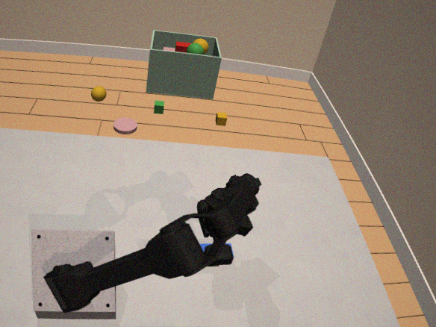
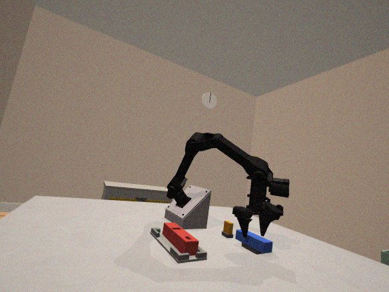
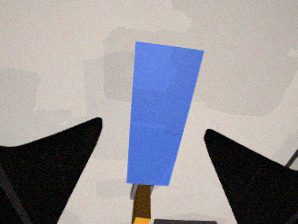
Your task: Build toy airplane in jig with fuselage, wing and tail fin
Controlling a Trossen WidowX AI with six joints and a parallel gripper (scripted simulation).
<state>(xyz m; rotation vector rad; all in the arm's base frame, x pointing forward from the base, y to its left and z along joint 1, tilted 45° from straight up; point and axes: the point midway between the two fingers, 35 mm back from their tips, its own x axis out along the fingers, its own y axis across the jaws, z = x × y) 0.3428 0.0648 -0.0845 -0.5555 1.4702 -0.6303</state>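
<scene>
The red fuselage (image 2: 180,238) lies in the grey cradle (image 2: 164,246), with two dark sockets on its top. The blue wing (image 2: 254,241) (image 3: 157,110) rests on a dark stand (image 2: 250,248); a bit of the wing shows beneath the arm in the top view. The orange tail fin (image 2: 228,227) (image 3: 142,220) stands in a small dark holder (image 2: 227,235) beside the wing. My gripper (image 2: 254,236) (image 3: 155,128) is open and empty, pointing down just above the wing, with one finger on each side of it in the wrist view. The wing's tab is hidden.
The grey sloped arm base (image 1: 75,246) (image 2: 200,213) stands behind the cradle and the tail fin. On the floor beyond the table are a green bin (image 1: 181,75), a yellow ball (image 1: 98,93), a pink disc (image 1: 125,125) and small cubes.
</scene>
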